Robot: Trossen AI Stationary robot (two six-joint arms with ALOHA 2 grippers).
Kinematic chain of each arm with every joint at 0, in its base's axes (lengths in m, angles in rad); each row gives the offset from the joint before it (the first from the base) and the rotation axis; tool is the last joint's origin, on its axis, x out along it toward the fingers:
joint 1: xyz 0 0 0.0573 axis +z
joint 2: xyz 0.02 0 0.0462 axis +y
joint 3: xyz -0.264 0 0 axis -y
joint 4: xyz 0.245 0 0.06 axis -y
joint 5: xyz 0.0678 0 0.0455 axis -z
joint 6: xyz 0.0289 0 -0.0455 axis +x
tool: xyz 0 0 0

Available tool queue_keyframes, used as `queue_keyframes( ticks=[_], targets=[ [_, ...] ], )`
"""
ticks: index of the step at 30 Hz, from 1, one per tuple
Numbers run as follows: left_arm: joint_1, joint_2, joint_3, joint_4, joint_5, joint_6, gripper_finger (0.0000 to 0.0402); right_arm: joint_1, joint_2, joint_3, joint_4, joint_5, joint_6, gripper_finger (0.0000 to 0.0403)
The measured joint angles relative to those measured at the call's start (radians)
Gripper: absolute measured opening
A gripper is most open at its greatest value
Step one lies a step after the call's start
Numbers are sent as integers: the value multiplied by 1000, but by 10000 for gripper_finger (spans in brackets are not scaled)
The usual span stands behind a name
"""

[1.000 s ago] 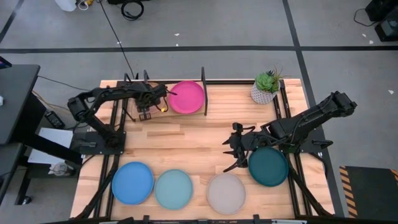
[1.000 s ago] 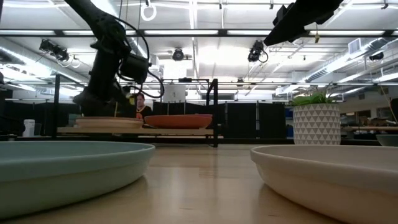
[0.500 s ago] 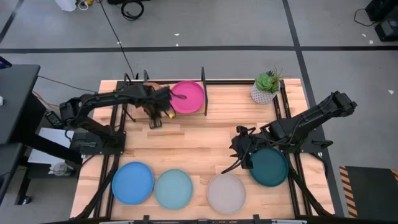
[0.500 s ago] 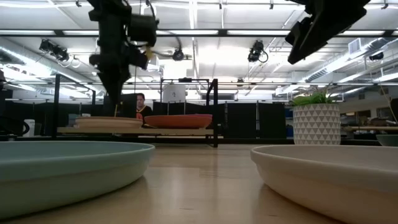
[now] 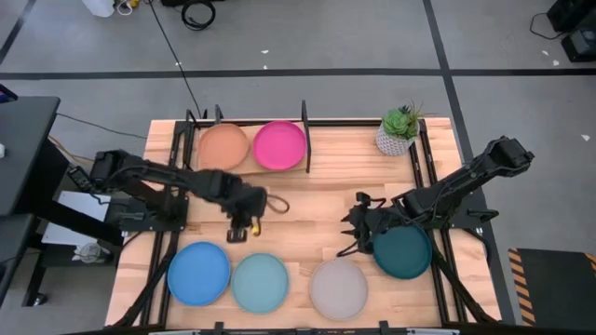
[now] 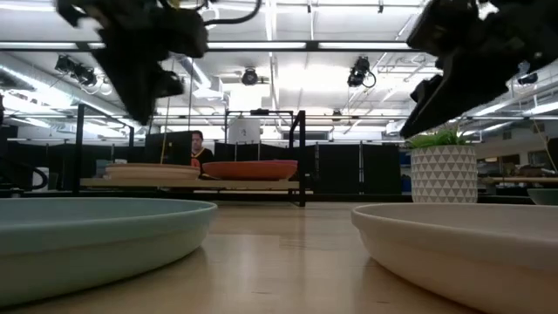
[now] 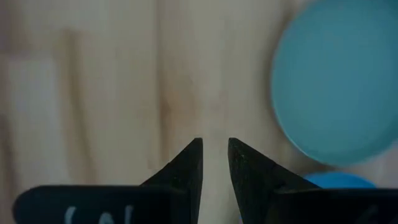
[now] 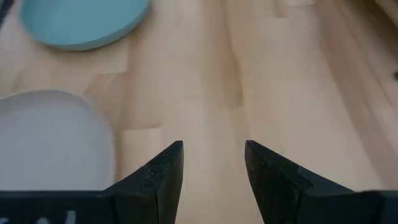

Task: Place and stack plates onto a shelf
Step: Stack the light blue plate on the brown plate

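Below L fingers: bare slats of the wooden tabletop (image 5: 298,209); pale blue plate (image 7: 339,81) lies ahead and to one side of the tips, blue plate (image 7: 339,180) edges in close by.
L gripper (image 5: 239,226): narrow slit between the tips, holding nothing, hanging above bare table behind the front row.
R gripper (image 5: 358,228): fingers part open, empty, w/ the dark teal plate (image 5: 402,249) just beside it and the grey plate (image 8: 53,146) off to one side of the tips.
Shelf (image 5: 307,124): at the far edge, well apart from both grippers; orange plate (image 5: 223,146) and magenta plate (image 5: 279,145) lie side by side on it. Low view hints at a stack under the orange one, can't count it.
Count, plates seen: 6 — 2 on shelf, 4 on table (blue, pale blue, grey, dark teal). 1 shelf. 1 potted plant (image 5: 400,130).
Handling (est.): plates look stiff, light, matte so prob. not slippery; may chip if dropped.
Grip spot (est.): pinch the raised rim, one finger inside, one under the lip; flat centre gives no hold.
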Motion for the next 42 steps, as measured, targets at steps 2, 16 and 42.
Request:
queue_keyframes(
  ticks=[2, 16, 42],
  targets=[
    [-48, 0, 0, -40, 1, -92, 82, 2, 0, -39, 55, 26, -5, 178],
    [-349, 57, -1, -40, -68, -661, 82, -44, -1, -67, 191, 86, -347, 178],
    [-327, 311, 0, 218, -138, -603, 162, -198, -1, -64, 233, -194, -418, 178]
  ],
)
